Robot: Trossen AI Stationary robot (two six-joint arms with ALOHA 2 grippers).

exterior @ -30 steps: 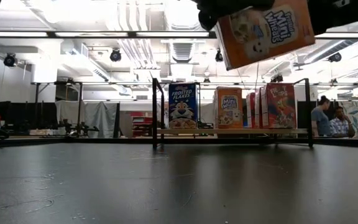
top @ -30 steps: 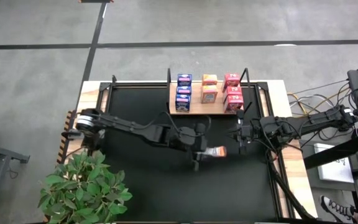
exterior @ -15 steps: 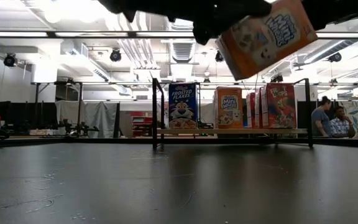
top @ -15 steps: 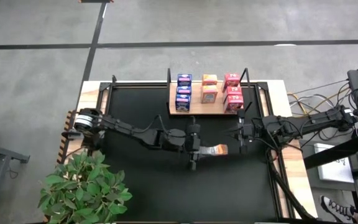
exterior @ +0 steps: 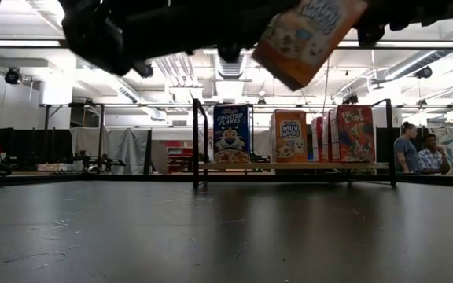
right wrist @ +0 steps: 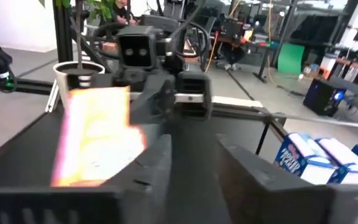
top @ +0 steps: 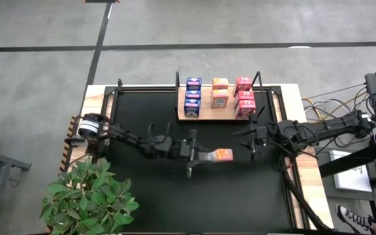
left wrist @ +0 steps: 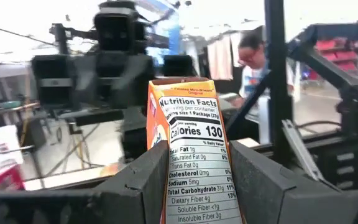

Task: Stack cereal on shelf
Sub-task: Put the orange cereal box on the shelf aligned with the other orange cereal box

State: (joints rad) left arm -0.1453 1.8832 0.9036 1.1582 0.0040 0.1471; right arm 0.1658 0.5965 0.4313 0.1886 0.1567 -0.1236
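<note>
**Orange cereal box held in the air by the left gripper**

The left gripper [top: 204, 155] is over the middle of the black mat [top: 142, 196], well in front of the shelf [top: 204, 116]. Its two fingers [left wrist: 138, 186] press on both sides of one orange cereal box [top: 222, 155], so the gripper is closed on this box and not fully closed. In the left wrist view the box [left wrist: 194, 155] stands between the fingers with its nutrition panel toward the camera. In the low view the box [exterior: 309, 35] hangs tilted, high above the mat, and it does not touch the surface.

The right gripper [top: 252, 138] is just beside the held box, on the right part of the mat, near the right end of the shelf. Its fingers [right wrist: 160, 158] stand apart with a gap between them, and nothing is in this gap. It does not touch the box.

On the shelf I count eight boxes: three blue boxes [top: 192, 96] in a row at the left side, two orange boxes [top: 220, 93] in the middle, and three red-pink boxes [top: 244, 95] at the right side. With the held one, there are nine boxes: three of each colour.

A green plant [top: 87, 192] stands at the near left corner of the table.
</note>
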